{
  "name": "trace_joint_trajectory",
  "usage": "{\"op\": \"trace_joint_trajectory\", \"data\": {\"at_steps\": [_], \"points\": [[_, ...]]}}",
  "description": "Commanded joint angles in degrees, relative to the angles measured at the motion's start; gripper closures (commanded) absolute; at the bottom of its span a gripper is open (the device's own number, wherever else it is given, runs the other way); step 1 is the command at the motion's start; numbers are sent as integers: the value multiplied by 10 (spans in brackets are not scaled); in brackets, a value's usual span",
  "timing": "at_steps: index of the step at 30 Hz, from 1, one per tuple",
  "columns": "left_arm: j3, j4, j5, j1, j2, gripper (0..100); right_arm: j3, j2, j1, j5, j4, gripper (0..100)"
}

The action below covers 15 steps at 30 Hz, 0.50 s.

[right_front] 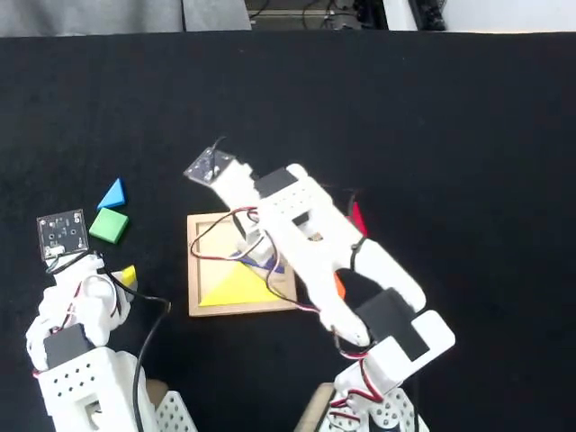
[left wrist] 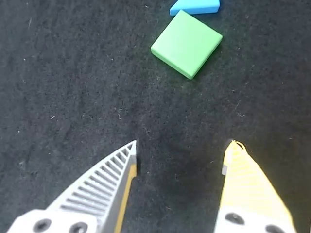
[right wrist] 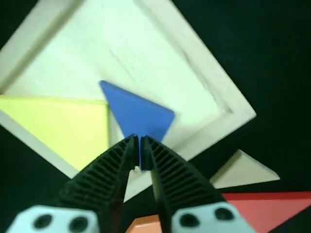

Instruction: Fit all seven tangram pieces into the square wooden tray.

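The square wooden tray (right_front: 194, 263) lies at mid table with a large yellow triangle (right_front: 236, 286) in its near part. My right gripper (right wrist: 140, 141) hangs over the tray (right wrist: 206, 85), shut on a corner of a blue triangle (right wrist: 138, 115) that stands beside the yellow triangle (right wrist: 63, 127). My left gripper (left wrist: 182, 148) is open above bare cloth left of the tray, with nothing between its fingers (left wrist: 114, 167). Just beyond it lie a green square (left wrist: 187, 43) and a small blue triangle (left wrist: 194, 7). Both also show in the high view: green square (right_front: 108, 225), blue triangle (right_front: 112, 193).
Outside the tray's right side lie a pale triangle (right wrist: 243, 170), a red piece (right wrist: 272, 208) and an orange piece (right wrist: 143, 225). In the high view the red piece (right_front: 358, 219) and the orange piece (right_front: 339, 286) peek out beside the right arm (right_front: 306, 234), which hides the tray's right half.
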Motion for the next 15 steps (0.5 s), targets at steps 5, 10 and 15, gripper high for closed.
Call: {"op": "trace_joint_trajectory", "data": {"at_steps": [5,10,15], "points": [[-3,-5,-6,0,-5,719,-30,36,-26,-31,22,987],[-3,-5,-6,0,-5,719,-30,36,-27,-31,33,987],[-3,-5,-6,0,-5,719,-28,44,-27,-31,22,987]]}}
